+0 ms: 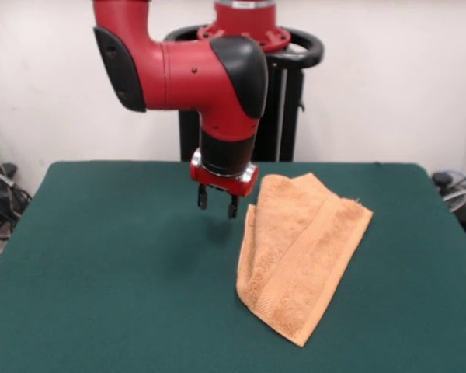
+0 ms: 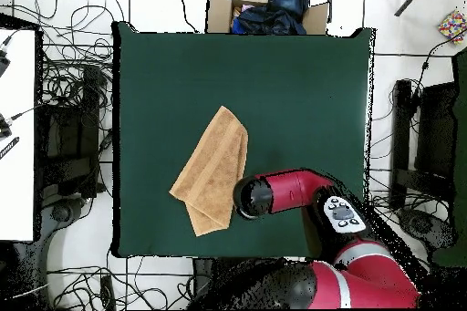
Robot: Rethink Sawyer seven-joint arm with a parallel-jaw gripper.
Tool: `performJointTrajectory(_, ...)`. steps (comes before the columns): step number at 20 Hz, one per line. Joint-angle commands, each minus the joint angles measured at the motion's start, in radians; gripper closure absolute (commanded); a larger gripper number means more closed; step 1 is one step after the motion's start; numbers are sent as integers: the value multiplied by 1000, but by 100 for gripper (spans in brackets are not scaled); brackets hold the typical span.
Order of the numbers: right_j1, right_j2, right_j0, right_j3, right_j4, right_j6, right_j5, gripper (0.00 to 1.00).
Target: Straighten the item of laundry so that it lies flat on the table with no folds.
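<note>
Clearly little is done: the towel [image 1: 301, 252] lies doubled over lengthwise on the tabletop [image 1: 101, 256]; the gripper [image 1: 217, 203], released and empty, hovers just off its ten o'clock corner; unfolding remains.

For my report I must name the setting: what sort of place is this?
Probably a robotics lab: a red robot arm on a pedestal stands at a green-covered table, tangled cables lie on the floor, and a cardboard box of fabric sits beside it.
</note>
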Motion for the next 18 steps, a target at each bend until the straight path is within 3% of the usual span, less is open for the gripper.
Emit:
performJointTrajectory(1,101,-13,-5,-28,-46,17,-71,0)
performJointTrajectory(18,-38,63,-6,26,97,-26,117,0)
